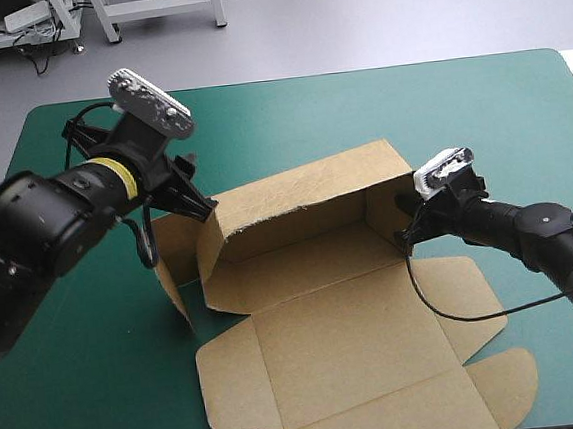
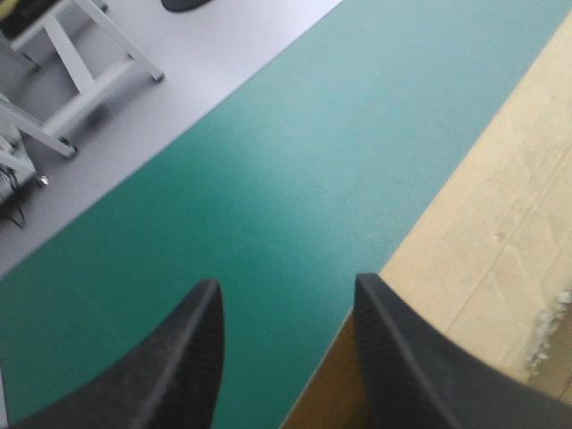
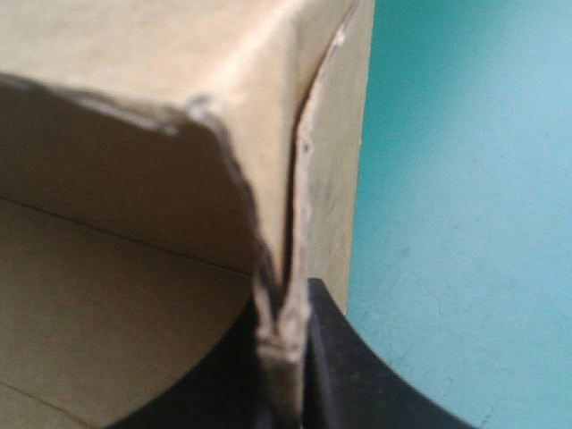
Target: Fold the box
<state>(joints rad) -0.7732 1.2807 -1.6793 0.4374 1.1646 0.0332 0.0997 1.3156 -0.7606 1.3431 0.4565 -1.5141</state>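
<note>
The box [image 1: 301, 263] is mid-table on the teal-green cover [image 1: 358, 108], back wall up, lid [image 1: 369, 358] flat on its near side. There is free cover behind the box and on both sides, most behind it. My right gripper [image 3: 284, 313] is clamped on the box's right end wall, arm low. My left gripper [image 2: 286, 299] is at the box's left end, fingers apart, one over the board edge.

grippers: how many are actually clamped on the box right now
1. The right gripper is shut on the box, pinching the corner of its right end wall. The left gripper is open by the box's far left corner, gripping nothing.
</note>
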